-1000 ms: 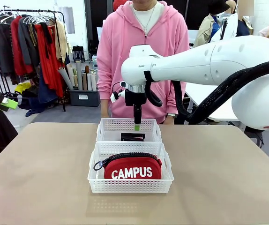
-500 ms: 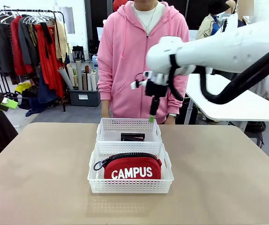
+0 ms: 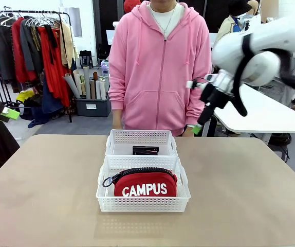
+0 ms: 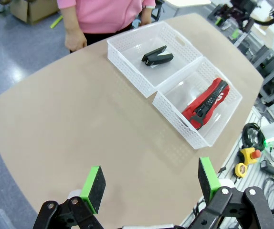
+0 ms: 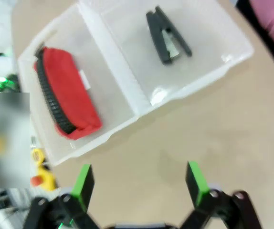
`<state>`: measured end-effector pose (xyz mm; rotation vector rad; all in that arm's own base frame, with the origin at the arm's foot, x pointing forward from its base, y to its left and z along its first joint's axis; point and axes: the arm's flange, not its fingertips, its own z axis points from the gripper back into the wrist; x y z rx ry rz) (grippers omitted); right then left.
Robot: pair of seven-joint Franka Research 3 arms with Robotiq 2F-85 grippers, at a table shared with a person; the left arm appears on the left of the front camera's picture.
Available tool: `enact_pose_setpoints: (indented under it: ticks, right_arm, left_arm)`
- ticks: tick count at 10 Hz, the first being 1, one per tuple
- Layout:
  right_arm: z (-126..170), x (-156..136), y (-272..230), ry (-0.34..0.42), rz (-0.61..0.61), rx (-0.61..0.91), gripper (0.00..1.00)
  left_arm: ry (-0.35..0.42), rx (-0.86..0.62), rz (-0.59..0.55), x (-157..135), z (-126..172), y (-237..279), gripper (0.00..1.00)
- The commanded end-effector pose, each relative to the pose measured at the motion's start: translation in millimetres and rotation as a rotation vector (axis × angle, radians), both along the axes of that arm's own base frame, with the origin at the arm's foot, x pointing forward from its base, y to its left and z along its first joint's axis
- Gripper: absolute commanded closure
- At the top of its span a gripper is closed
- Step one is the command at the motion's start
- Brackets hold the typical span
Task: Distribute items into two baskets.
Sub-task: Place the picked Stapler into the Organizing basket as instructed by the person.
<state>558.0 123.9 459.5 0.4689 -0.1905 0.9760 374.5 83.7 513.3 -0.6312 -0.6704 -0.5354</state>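
Swung right, off the baskets [image 3: 143, 170]: right gripper [image 3: 198, 128], fingers apart, empty; left gripper [image 4: 149, 183] likewise. Stapler [image 3: 145, 150], pouch [image 3: 144, 183] binned, 1 each.

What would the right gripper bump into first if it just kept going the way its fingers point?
Probably bare table. The open right gripper looks down at it, just short of the basket holding the stapler. Depth is unclear, so that basket's rim might come first.

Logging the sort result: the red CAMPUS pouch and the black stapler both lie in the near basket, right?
Not quite: the red CAMPUS pouch lies in the near basket, but the black stapler lies in the far basket, as the front view shows.
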Motion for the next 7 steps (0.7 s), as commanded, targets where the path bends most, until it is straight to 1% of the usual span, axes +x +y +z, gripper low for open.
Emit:
enact_pose_setpoints:
  ticks: [1, 2, 4, 5, 7]
  right_arm:
    - [11.6, -46.8, -39.1, -0.003, -0.073, 0.11, 0.0]
    - [16.7, -69.3, -64.3, -0.012, -0.132, 0.153, 0.0]
    - [22.8, -100.3, -104.2, -0.014, -0.174, 0.264, 0.0]
    - [26.4, -114.8, -120.7, -0.016, -0.198, 0.295, 0.0]
    - [23.9, -154.5, -158.8, -0.042, -0.305, 0.377, 0.0]
  left_arm:
    - [-0.011, -0.017, -0.001, -0.2, -0.4, 0.2, 0.0]
    - [-0.011, -0.017, -0.001, -0.2, -0.4, 0.2, 0.0]
    - [-0.011, -0.017, -0.001, -0.2, -0.4, 0.2, 0.0]
    - [-0.011, -0.017, -0.001, -0.2, -0.4, 0.2, 0.0]
    - [-0.011, -0.017, -0.001, -0.2, -0.4, 0.2, 0.0]
